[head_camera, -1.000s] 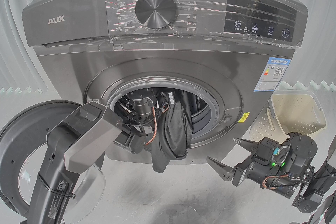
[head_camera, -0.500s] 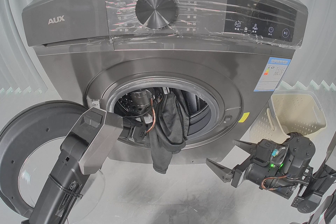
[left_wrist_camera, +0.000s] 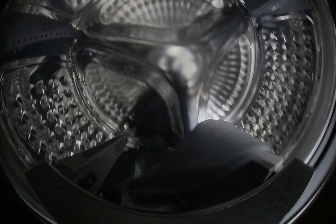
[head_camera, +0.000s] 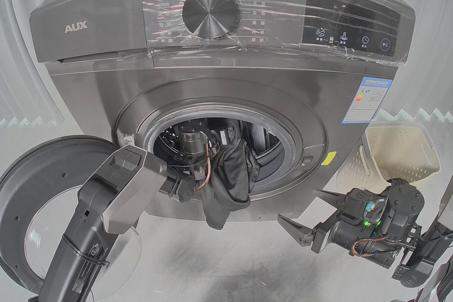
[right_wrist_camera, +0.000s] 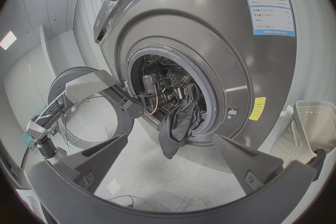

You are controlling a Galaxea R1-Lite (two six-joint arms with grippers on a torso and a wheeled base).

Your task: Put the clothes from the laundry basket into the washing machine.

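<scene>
A garment (head_camera: pixel 231 175) is draped over the washer (head_camera: pixel 283 95) rim, partly inside the drum (left_wrist_camera: pixel 164 7). The left gripper (left_wrist_camera: pixel 168 140) is spread open in the drum; the right gripper (head_camera: pixel 299 205) is also held open, near the basket (head_camera: pixel 401 147).

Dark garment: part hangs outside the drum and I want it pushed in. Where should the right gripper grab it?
Probably the dark garment by its loose tail below the door rim, from the front-right: it dangles clear, and the left arm crowds the opening's left.

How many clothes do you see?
1: a dark garment draped over the door rim of the washing machine, half inside. The bottom of the laundry basket is partly hidden.
</scene>
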